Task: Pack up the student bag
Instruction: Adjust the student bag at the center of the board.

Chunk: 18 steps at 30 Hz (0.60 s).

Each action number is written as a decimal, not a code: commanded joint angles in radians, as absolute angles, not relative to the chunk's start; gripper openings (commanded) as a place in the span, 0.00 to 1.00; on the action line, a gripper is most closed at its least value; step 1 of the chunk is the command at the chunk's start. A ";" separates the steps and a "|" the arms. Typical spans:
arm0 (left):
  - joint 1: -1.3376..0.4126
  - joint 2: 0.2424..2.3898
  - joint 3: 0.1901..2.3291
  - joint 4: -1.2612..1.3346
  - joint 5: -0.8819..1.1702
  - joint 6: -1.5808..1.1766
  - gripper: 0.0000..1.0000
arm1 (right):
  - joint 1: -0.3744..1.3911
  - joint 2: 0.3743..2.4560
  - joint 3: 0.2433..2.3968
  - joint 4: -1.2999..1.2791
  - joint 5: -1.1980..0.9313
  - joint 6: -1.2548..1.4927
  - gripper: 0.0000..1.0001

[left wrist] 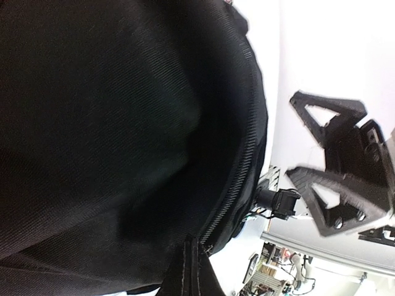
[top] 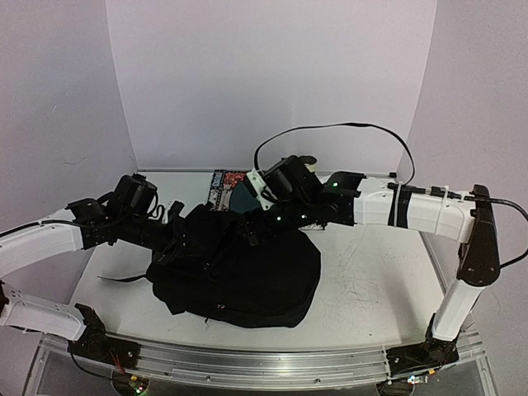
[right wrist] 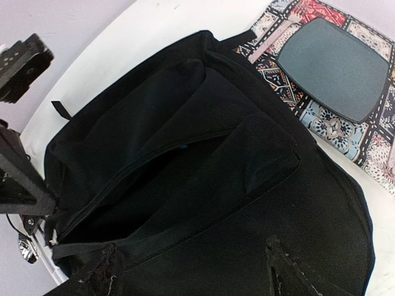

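Observation:
The student bag (top: 247, 276) is a big black fabric backpack lying mid-table. Its black cloth and a zipper line (left wrist: 244, 160) fill the left wrist view. My left gripper (top: 176, 216) reaches the bag's upper left edge, and its fingertips (left wrist: 191, 268) are pressed together on the fabric right beside the zipper. My right gripper (top: 252, 227) hovers over the bag's top with its fingers (right wrist: 105, 277) spread wide and nothing between them. Below it a zippered pocket (right wrist: 129, 185) gapes open. The right gripper (left wrist: 295, 139) also shows open in the left wrist view.
A patterned mat (top: 221, 188) lies behind the bag at the back of the table, with a dark grey-blue flat oval thing (right wrist: 336, 68) on it. A loose black strap (top: 124, 279) trails left of the bag. White walls close in the back and sides.

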State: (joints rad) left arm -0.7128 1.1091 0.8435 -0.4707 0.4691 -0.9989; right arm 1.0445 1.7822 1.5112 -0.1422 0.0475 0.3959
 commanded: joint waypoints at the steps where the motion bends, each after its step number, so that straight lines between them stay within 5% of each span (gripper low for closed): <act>1: -0.716 1.113 0.940 -0.440 0.432 -0.978 0.00 | 1.062 1.717 1.529 -0.153 0.066 0.381 0.79; 12: -0.717 1.219 1.113 -0.440 0.383 -0.876 0.00 | 1.106 1.717 1.499 -0.115 0.041 0.386 0.80; 18: -0.714 1.161 1.068 -0.574 0.216 -0.850 0.19 | 1.166 1.766 1.565 -0.116 0.029 0.371 0.79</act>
